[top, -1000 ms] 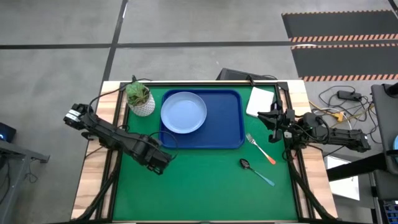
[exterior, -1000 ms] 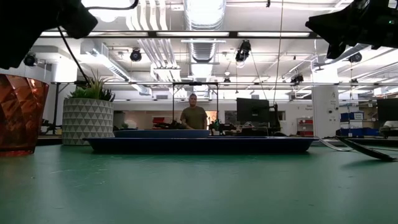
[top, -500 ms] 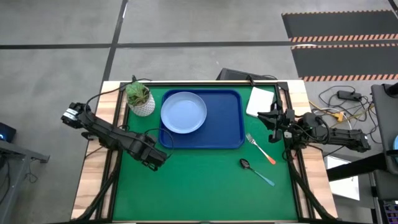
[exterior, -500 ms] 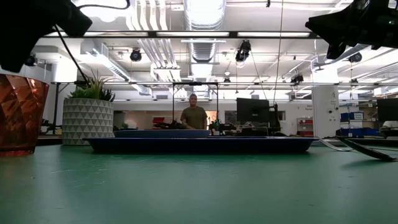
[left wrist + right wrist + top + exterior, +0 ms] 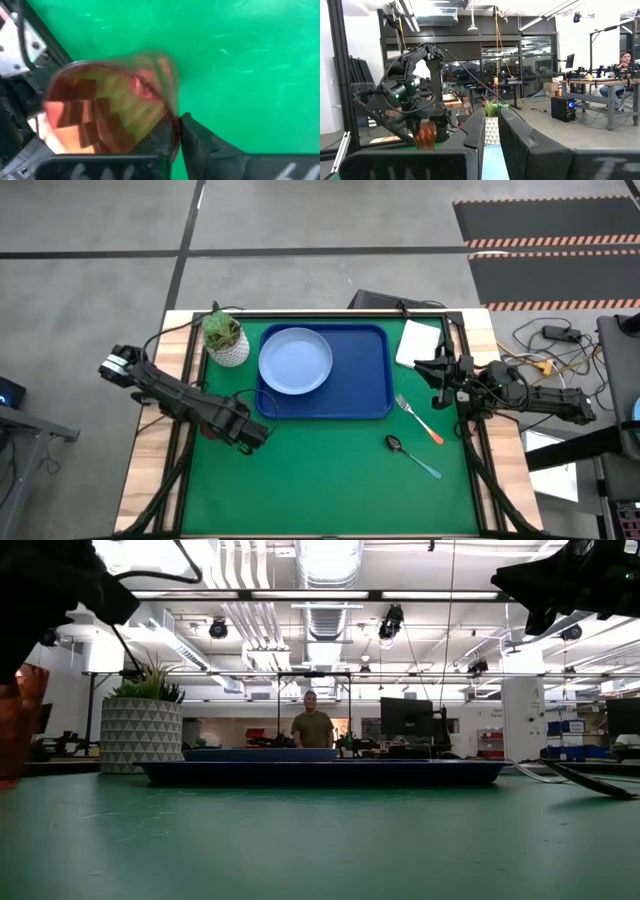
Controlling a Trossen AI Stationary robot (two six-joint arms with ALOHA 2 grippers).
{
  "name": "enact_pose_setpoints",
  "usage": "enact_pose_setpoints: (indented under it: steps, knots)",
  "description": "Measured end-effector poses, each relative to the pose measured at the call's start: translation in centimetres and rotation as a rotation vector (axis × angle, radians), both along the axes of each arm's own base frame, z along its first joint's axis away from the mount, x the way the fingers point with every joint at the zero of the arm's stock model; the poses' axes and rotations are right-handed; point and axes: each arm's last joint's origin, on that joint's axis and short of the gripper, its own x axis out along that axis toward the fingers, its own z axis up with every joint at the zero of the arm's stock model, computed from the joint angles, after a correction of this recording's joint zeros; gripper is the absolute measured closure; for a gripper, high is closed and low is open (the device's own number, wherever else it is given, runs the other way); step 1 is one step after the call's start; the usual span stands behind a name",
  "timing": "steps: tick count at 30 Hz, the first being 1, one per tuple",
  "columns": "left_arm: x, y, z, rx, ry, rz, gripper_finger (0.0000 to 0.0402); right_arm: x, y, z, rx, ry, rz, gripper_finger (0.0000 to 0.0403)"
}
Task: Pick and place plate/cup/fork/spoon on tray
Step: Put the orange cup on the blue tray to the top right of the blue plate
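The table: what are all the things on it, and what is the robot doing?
tray: one, dark blue, far middle of the green mat.
plate: one, pale blue, on the tray's left part.
cup: one, red-orange, in the left tool, near the mat's left side.
fork: one, orange handle, on the mat right of the tray.
spoon: one, light blue handle, on the mat nearer than the fork.
plant pot: one, white with green plant, far left corner.
white block: one, far right corner.
person: one, in the room behind.
left tool: holding the cup.
right tool: waiting at the right edge.
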Motion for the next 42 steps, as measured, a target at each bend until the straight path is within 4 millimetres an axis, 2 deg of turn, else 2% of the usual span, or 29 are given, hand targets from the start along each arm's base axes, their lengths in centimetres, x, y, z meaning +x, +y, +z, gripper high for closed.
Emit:
enact_pose_setpoints:
  steps: [6,12,18,24,31,35,42]
  knots:
    - [1.0,-0.4,1.7,-0.022,-0.072,-0.003,0.04,0.0,0.0,0.0,0.0,0.0,0.0,0.036]
    - [3.9,-1.3,4.6,-0.002,-0.258,-0.089,0.04,0.0,0.0,0.0,0.0,0.0,0.0,0.036]
    - [8.6,-1.4,7.2,0.089,-0.395,-0.189,0.0401,0.0,0.0,0.2,0.004,0.008,0.001,0.036]
    - [14.2,-0.8,7.8,0.105,-0.42,-0.41,0.0401,-0.3,0.1,1.4,0.012,0.068,0.004,0.036]
    - [19.0,1.7,8.6,0.146,-0.463,-0.577,0.0401,-1.4,0.2,3.7,0.035,0.205,0.006,0.036]
    - [20.4,3.9,9.4,0.182,-0.49,-0.657,0.0401,-2.2,0.3,4.5,0.089,0.287,0.008,0.036]
    - [22.4,8.8,10.3,0.278,-0.587,-0.657,0.0401,-3.2,0.5,5.2,0.098,0.24,0.01,0.036]
